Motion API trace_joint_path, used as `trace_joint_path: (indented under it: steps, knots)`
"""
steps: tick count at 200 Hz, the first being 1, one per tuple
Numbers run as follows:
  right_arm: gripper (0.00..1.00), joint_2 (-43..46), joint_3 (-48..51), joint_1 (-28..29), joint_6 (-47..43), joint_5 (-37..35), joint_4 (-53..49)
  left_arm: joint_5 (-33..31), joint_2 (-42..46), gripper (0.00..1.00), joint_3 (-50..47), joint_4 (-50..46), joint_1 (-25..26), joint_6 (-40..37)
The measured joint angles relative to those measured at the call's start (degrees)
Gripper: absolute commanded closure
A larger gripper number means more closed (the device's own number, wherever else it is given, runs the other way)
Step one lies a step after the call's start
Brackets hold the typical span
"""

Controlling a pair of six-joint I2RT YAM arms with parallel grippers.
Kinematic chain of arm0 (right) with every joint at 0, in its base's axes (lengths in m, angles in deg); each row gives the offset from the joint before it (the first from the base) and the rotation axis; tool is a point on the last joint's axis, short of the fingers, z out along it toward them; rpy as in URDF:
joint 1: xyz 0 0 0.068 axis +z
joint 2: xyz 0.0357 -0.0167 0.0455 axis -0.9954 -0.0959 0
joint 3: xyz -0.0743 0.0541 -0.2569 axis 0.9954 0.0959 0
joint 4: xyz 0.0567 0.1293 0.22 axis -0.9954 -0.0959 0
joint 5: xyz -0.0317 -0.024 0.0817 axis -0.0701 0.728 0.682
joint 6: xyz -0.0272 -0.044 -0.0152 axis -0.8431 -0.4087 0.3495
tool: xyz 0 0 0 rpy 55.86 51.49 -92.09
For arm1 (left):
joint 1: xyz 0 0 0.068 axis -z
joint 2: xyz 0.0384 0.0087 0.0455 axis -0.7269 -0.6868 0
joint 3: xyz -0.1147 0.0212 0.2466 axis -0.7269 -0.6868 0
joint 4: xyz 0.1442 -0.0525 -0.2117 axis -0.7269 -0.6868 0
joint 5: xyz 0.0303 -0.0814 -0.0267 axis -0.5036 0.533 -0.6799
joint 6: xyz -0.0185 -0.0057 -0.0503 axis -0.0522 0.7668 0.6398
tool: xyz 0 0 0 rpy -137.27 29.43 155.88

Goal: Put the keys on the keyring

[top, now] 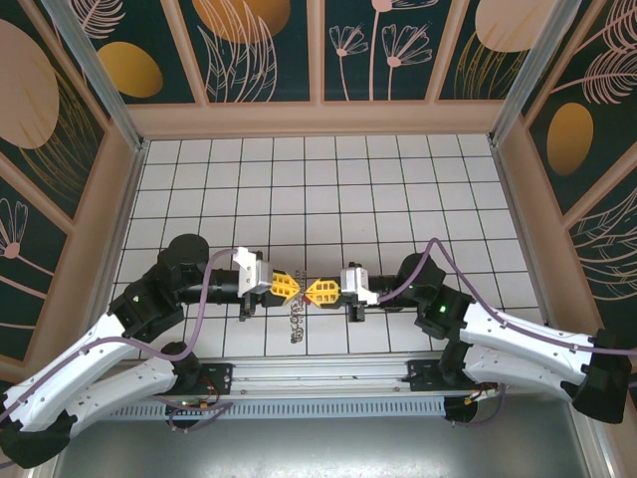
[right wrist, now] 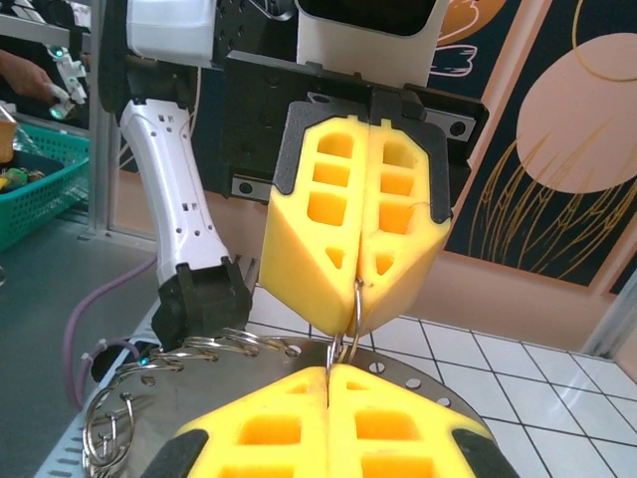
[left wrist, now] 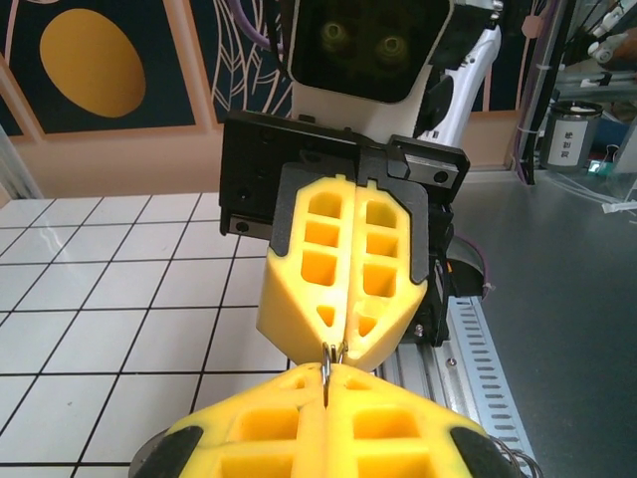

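In the top view the two arms meet tip to tip over the near part of the table [top: 328, 179], toward 6 o'clock from its centre. The left gripper [top: 294, 288] points to 3 o'clock and the right gripper [top: 312, 293] to 9 o'clock. Their yellow tips are almost touching. On each one the fingers are pressed flat together, with no gap between them.

The keyring [top: 297, 321] hangs at that meeting point. It is a short strand of linked wire rings dropping toward 6 o'clock, ending just short of the rail [top: 318, 408]. Whether its lowest ring touches the tiles cannot be told.

The left wrist view has the left gripper's own fingers [left wrist: 259, 438] at 6 o'clock and the right gripper facing them at 12 o'clock. Two small pieces of wire meet between the two tips. The lower one sits in the seam of the left fingers and the upper one at the seam of the right ones.

The right wrist view mirrors this. A thin ring hangs from the seam of the left gripper at 12 o'clock, and another piece of wire sits in the seam of the right fingers [right wrist: 398, 438] at 6 o'clock. Each gripper is therefore clamped on its own piece of wire. More rings of the keyring trail off toward 8 o'clock, overlapping one another above a grey perforated plate [right wrist: 418, 383].
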Motion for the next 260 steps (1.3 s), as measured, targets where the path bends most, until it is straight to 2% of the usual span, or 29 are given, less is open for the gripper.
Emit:
trace_joint_path:
  steps: [51, 77, 105, 198, 236, 260]
  knots:
    - [1.0, 0.9, 1.79, 7.5, -7.28, -13.77, 0.13, -0.98, 0.22, 1.0, 0.0, -0.26, 0.0, 0.2]
    - [0.9, 1.4, 2.69, 9.18, -9.68, -18.67, 0.72, -1.49, 0.2, 1.0, -0.02, -0.74, 0.0, 0.2]
    - [0.84, 2.01, 3.45, 9.86, -10.51, -20.22, 0.61, -2.08, 0.13, 1.0, -0.02, 0.22, 0.0, 0.2]
    - [0.82, 8.61, 3.82, 9.51, -6.93, -21.42, -1.16, -2.43, 0.11, 1.0, -0.02, 0.57, 0.0, 0.2]
    - [0.79, 8.28, 2.01, 2.29, -1.88, -14.43, -1.88, -0.09, 0.15, 1.0, -0.02, 2.51, 0.0, 1.36]
    - [0.77, 8.26, 1.97, -0.35, 1.22, -8.9, -1.77, 1.11, 0.92, 1.0, -0.85, 6.08, 0.0, 2.64]
